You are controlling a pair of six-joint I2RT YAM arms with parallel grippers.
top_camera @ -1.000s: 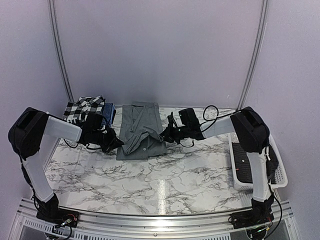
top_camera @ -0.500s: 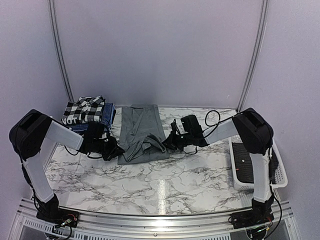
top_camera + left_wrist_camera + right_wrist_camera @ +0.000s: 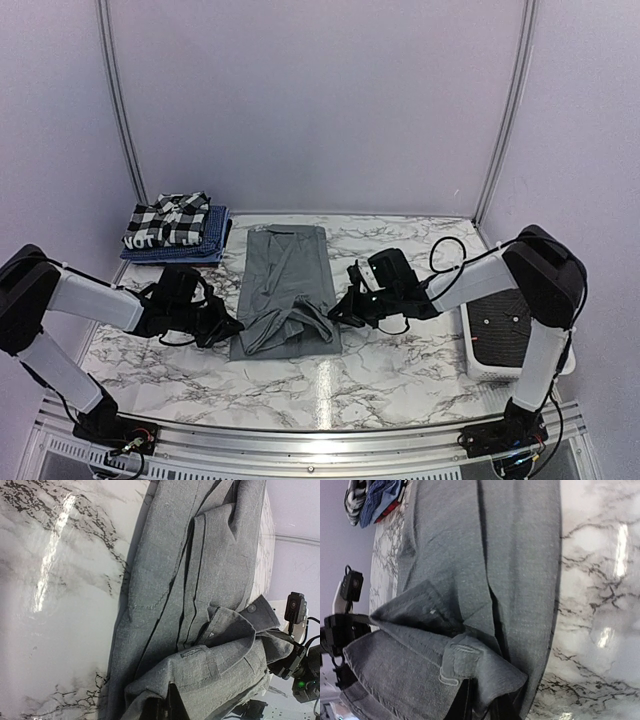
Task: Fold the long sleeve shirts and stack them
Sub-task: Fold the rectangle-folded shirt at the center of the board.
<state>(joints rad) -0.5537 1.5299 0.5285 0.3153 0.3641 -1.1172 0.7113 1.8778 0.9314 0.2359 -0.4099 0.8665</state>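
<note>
**Reporter:** Two grippers on one garment. What do they hold?

**Photographer:** The left gripper is clamped on the near left corner of the grey shirt. The right gripper is just opening on its near right edge. In both wrist views, cloth bunches over the fingertips.

**Reporter:** Where does it lie?

**Photographer:** Lengthwise at the middle of the marble table. Its far part is flat and its near end is doubled over, rumpled between the arms. The checked shirt sits folded on the blue shirt at the far left. A white basket stands at the right edge.
</note>
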